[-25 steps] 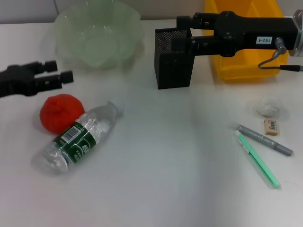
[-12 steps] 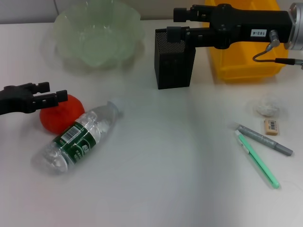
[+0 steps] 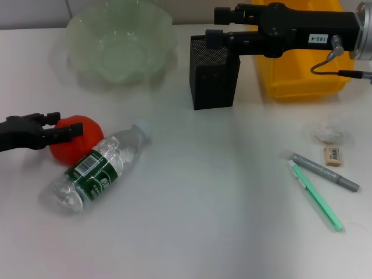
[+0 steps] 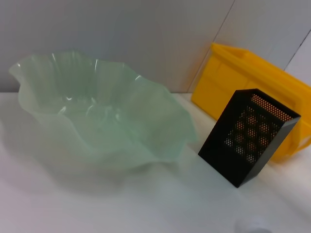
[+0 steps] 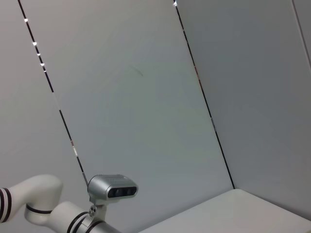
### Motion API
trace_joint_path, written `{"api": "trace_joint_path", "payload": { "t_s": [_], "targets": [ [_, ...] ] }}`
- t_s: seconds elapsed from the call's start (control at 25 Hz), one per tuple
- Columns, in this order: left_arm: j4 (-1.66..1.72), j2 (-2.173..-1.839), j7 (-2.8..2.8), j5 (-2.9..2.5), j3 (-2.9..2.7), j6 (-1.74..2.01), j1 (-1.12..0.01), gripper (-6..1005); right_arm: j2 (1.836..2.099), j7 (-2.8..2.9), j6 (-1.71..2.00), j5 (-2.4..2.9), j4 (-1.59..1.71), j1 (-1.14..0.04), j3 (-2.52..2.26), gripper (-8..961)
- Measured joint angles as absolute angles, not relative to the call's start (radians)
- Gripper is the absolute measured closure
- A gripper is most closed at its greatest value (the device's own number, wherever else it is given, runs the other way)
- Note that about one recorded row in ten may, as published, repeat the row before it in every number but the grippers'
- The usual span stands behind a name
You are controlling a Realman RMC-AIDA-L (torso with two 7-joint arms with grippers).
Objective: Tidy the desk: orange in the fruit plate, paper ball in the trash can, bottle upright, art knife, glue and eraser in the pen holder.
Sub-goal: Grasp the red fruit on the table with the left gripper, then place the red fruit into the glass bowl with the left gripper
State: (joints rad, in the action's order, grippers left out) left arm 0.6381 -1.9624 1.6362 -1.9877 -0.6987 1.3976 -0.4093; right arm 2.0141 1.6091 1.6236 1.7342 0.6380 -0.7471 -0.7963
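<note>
The left gripper (image 3: 65, 126), fingers spread, seems to straddle the orange (image 3: 77, 138) near the desk's (image 3: 203, 192) left edge; the right gripper (image 3: 218, 24), fingers parted, hovers above the pen holder (image 3: 212, 78).

Right wrist camera is pointing up at a pale grey panelled wall (image 5: 146, 97), with thin dark seams (image 5: 204, 102) running diagonally across it and small bright glints showing along them. A white robot arm segment (image 5: 34, 194) with black rings is showing in a lower corner, carrying a silver camera module (image 5: 112, 187). A pale flat surface (image 5: 233, 213) is filling the other lower corner.
</note>
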Motion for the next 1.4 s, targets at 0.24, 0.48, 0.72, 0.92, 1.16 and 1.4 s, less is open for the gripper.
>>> {"api": "trace_joint_path", "payload": {
  "t_s": [0.24,0.48,0.72,0.92,1.16,1.4],
  "targets": [
    [0.639,-1.965,1.635,-2.008,-0.703,1.391,-0.410,225,2.014,1.607,1.613,1.729,0.639,-0.747,-0.796,161],
    [0.644,-1.967,1.639,-2.027,-0.701,1.374,-0.418,381,2.014,1.601,1.611,1.701,0.641,-0.738,-0.791,163],
    [0.645,-1.967,1.646,-2.021,-0.695,1.367,-0.411,553,2.013,1.600,1.611,1.696,0.630,-0.721,-0.710,164],
    [0.640,-1.966,1.646,-2.024,-0.695,1.367,-0.418,671,2.013,1.600,1.613,1.665,0.624,-0.699,-0.674,165],
    [0.646,-1.966,1.643,-2.002,-0.666,1.382,-0.420,759,2.013,1.594,1.543,1.535,0.611,-0.637,-0.661,166],
    [0.647,-1.969,1.597,-1.879,-0.614,1.395,-0.420,824,2.012,1.507,1.450,1.506,0.537,-0.599,-0.654,167]
  ]
}}
